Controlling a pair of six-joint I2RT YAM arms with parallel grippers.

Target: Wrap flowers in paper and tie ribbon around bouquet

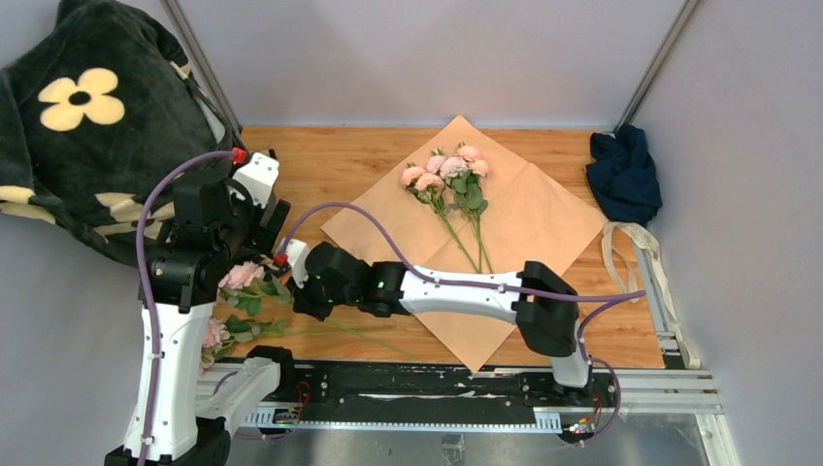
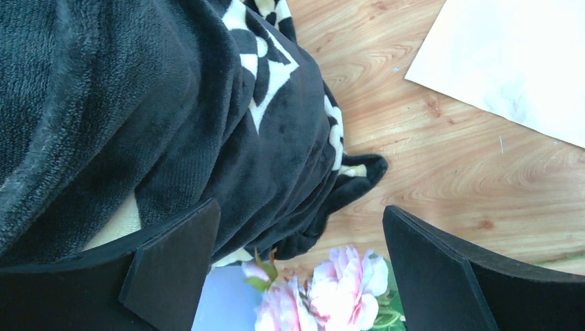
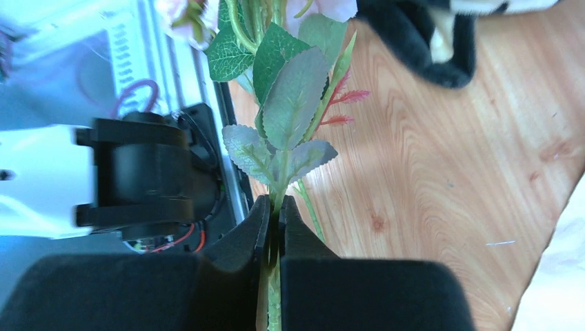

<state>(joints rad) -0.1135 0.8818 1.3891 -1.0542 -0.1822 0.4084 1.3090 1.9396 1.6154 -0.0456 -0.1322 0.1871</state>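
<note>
A leafy flower stem [image 3: 293, 103] is clamped between the closed fingers of the right gripper [image 3: 274, 210], left of the paper [image 1: 543, 223] on the table [image 1: 320, 165]. Its long axis runs leftward from the jaws, with a pink bloom [image 1: 243, 275] by the left arm; the stem behind the fingers trails to the right. The left gripper [image 2: 300, 221] is spread wide and empty above that bloom and the black blanket [image 2: 103, 103], while a second bunch [image 1: 448, 175] is laid on the paper, blooms pointing away from the arms.

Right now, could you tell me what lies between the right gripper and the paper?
In the right wrist view, bare table separates the right gripper, shut on a flower stem, from the paper.
</note>
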